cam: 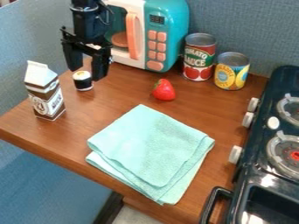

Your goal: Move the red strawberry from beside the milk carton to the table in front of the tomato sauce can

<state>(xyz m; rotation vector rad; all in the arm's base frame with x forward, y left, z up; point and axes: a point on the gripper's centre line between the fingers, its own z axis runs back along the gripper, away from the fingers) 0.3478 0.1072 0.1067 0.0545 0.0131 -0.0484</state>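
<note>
Presently, claw point(87, 75) hangs at upper left, fingers apart, tips higher than the small black-and-white roll point(83, 81). Roll upright on the wooden counter point(175, 117), yellow patch on its pale top; contact with the left fingertip: cannot tell. Right finger clear of it. Brown-and-white carton point(46, 96) upright, nearer the counter's left edge. Teal-and-white microwave point(165, 33) behind, orange handle and buttons. Strawberry point(164, 90) on its side in front of the microwave. Two cans upright near the back: red one point(199, 59), then yellow one point(232, 72) to its right. Folded mint cloth point(151, 151) lies in front. Black stove point(282, 135) along the right side.
</note>
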